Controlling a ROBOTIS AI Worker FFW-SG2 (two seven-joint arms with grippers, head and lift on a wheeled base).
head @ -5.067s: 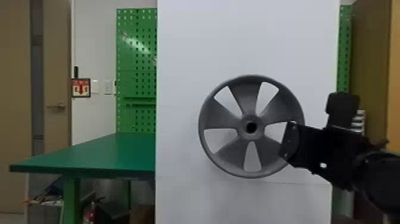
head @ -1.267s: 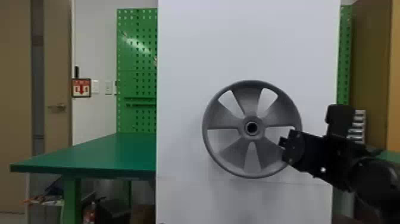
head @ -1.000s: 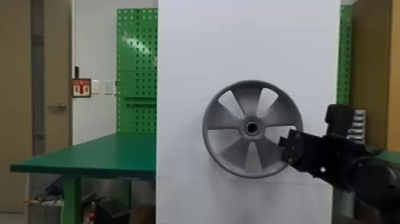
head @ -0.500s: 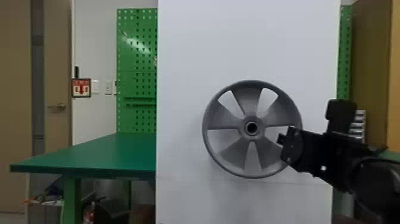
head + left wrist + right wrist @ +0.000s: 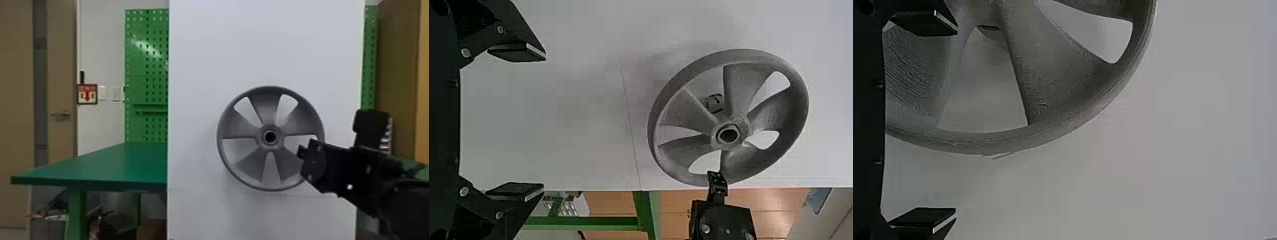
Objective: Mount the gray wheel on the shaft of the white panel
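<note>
In the head view my right gripper [image 5: 304, 152] is at the gray wheel's lower right rim. The gray wheel [image 5: 298, 123] faces the camera in front of the white panel [image 5: 204, 57], its hub bore dark. Both black fingers stand wide apart in the right wrist view, where my right gripper [image 5: 948, 120] has the rim of the gray wheel [image 5: 1053, 85] passing between them, neither seen pressing it. My left gripper [image 5: 536, 120] is open and holds nothing; beyond it the gray wheel [image 5: 739, 85] stands off the panel. The shaft cannot be made out clearly.
A green table [image 5: 95, 166] stands left of the panel, with a green pegboard [image 5: 146, 63] behind it. Through a wheel opening a small dark piece [image 5: 714, 103] is visible. A brown cabinet [image 5: 397, 79] is at the right.
Compared with about five seconds ago, the wheel sits slightly lower and looks smaller, farther from the camera. My right gripper is also slightly lower. In the last second the wheel has kept still.
</note>
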